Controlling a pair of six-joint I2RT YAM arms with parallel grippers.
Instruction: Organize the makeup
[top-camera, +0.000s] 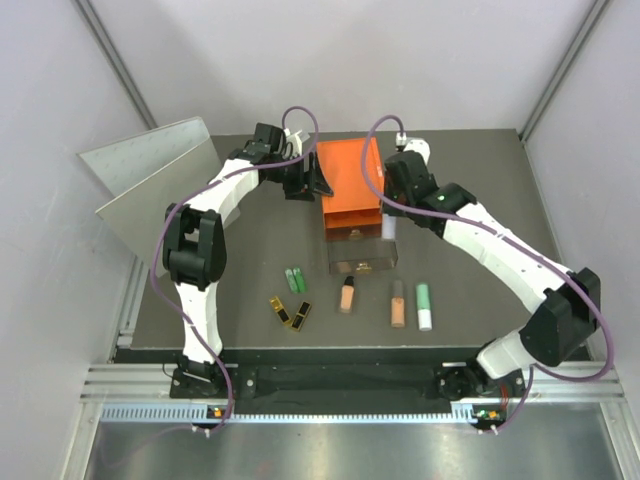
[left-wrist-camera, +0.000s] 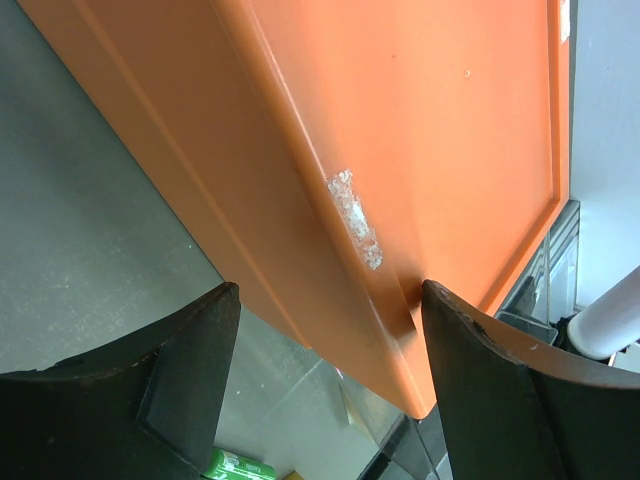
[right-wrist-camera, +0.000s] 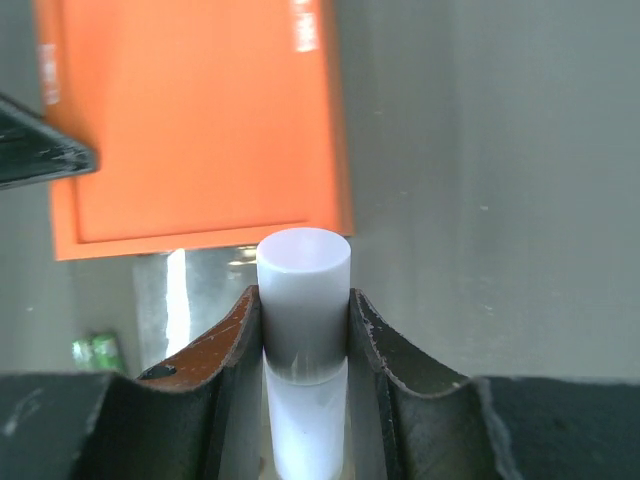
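Beside the orange plastic box (top-camera: 348, 185), right gripper (right-wrist-camera: 303, 305) pinches a white cylindrical stick (right-wrist-camera: 303, 262) lengthwise between its fingers, flat end outward; left gripper (left-wrist-camera: 330, 300) spread.

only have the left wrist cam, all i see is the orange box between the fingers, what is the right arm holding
Observer: The right hand is shut on a white cylindrical stick, held at a slant.
Operator: where is that relative to the box
Observer: From the top view, it is at the front right corner of the orange plastic box, by the clear drawers pulled out toward the arms.
Operator: what's not put away yet
Observer: Lying on the dark table in front of the drawers: two green tubes, two black-gold flat cases, a peach bottle with black cap, an orange stick and a green-and-white stick.
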